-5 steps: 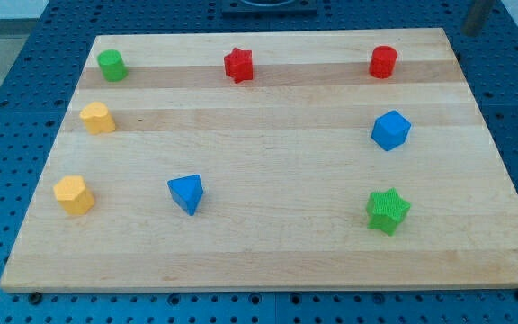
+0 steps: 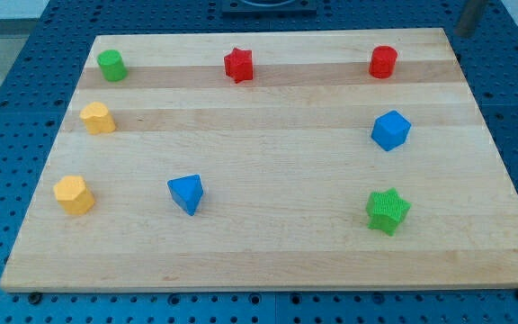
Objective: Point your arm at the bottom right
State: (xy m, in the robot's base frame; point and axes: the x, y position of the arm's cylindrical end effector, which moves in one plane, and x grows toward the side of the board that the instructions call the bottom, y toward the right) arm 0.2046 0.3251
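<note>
My rod shows at the view's top right corner, blurred, with my tip (image 2: pixel 462 32) just off the wooden board's (image 2: pixel 268 252) top right corner. It touches no block. The nearest block is the red cylinder (image 2: pixel 383 62), down and to the left of the tip. The blue hexagonal block (image 2: pixel 390 130) lies below that on the right side. The green star (image 2: pixel 388 211) sits toward the bottom right.
A red star (image 2: pixel 238 65) is at top centre and a green cylinder (image 2: pixel 111 65) at top left. Two yellow blocks (image 2: pixel 97 118) (image 2: pixel 74 194) lie along the left side. A blue triangular block (image 2: pixel 187 193) sits at lower left. Blue pegboard (image 2: pixel 7 108) surrounds the board.
My rod has shifted slightly to the left at the top right corner. No block has moved.
</note>
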